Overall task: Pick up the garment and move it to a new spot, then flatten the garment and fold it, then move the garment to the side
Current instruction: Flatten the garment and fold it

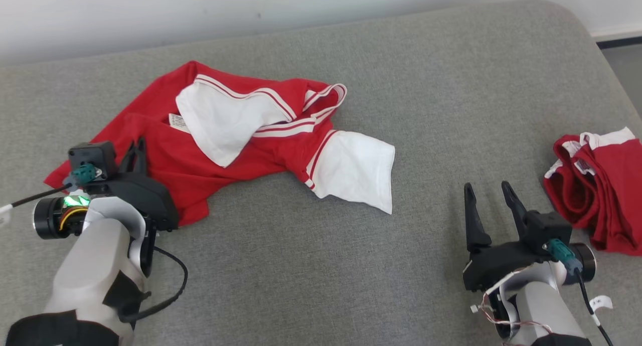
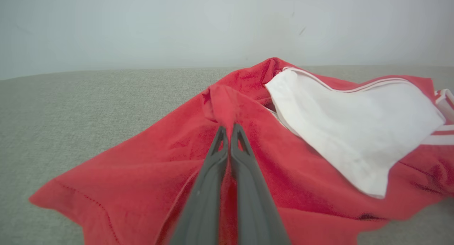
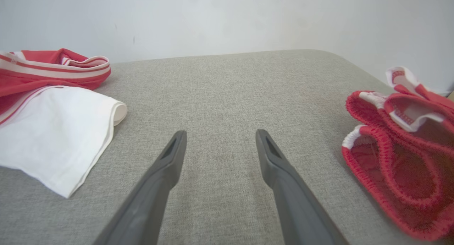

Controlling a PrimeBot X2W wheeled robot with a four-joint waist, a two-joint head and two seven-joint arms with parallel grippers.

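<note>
Step in hand, as judged: pick-up. The garment (image 1: 225, 135) lies crumpled on the left half of the grey cushion (image 1: 401, 70). The left gripper (image 2: 228, 129) is clamped on a pinched ridge of red fabric near the garment's left edge. The right gripper (image 1: 489, 190) hovers with its fingers apart over bare cushion, between the garment and a second red garment (image 1: 597, 195) at the right. The next move calls for lifting the garment clear, then carrying it to open cushion.

Likely a home: grey upholstered cushion (image 1: 351, 286) (sofa or bed, unclear) against a white wall (image 1: 150, 10).
</note>
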